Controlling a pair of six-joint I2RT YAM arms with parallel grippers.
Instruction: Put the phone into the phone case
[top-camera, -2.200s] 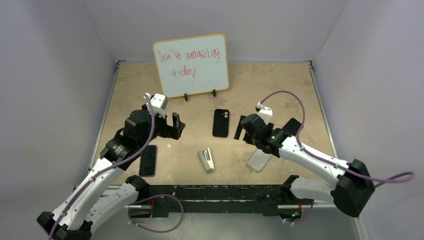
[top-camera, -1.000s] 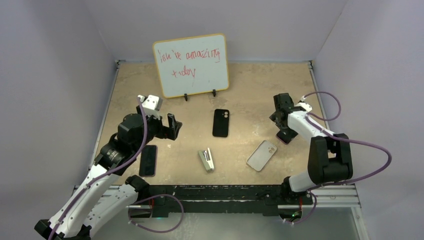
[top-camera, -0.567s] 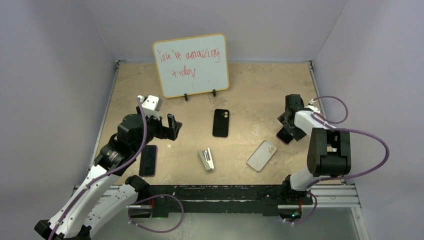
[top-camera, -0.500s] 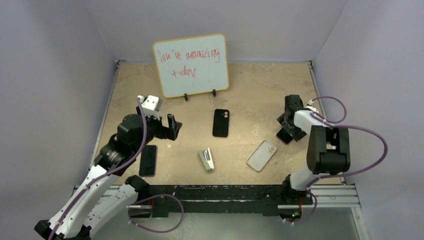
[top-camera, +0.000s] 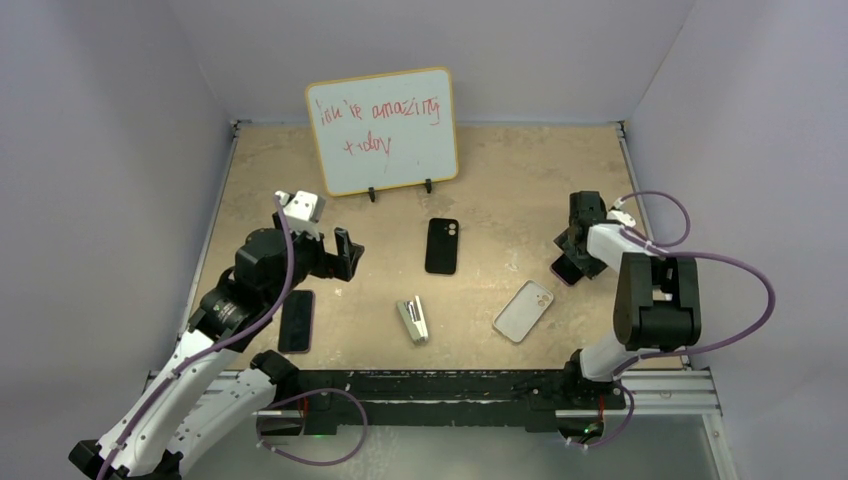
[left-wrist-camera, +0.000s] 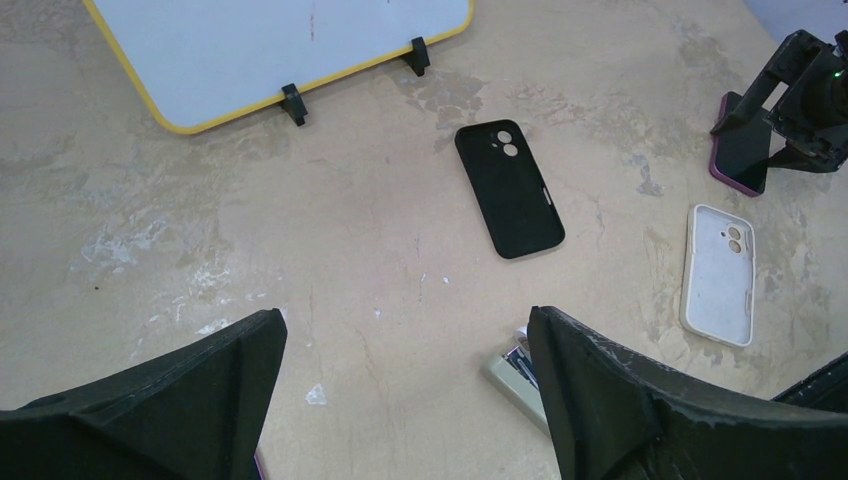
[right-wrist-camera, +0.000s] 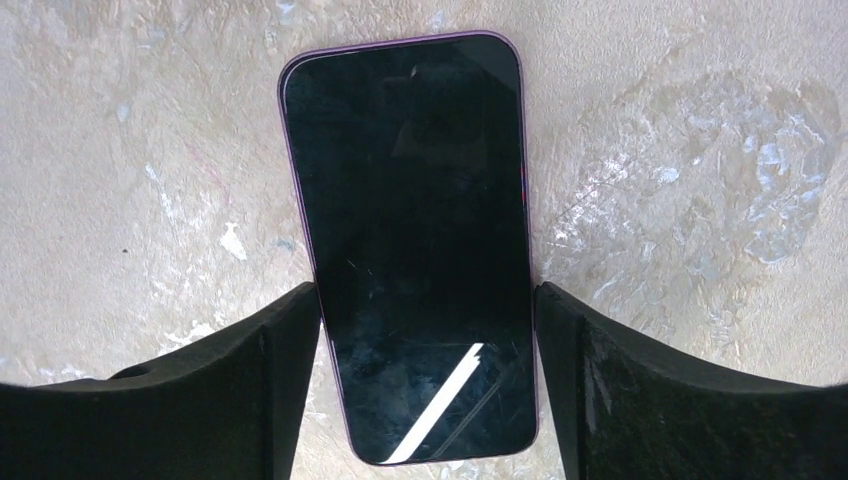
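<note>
Whiteboard (top-camera: 382, 130) said "you're amazing today" in red. Right gripper (right-wrist-camera: 428, 300) straddled the purple phone (right-wrist-camera: 410, 200) at its edges; left gripper (left-wrist-camera: 405, 322) gaped wide, empty.

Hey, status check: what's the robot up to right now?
Left gripper open, hovering. Right gripper astride purple phone, grip unclear. Phone case lies apart, untouched. Nothing blocking.

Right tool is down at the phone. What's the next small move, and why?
Probably close the right tool onto the phone: its fingers flank both long edges, the phone lies flat on the table, and a firm grip isn't evident.
</note>
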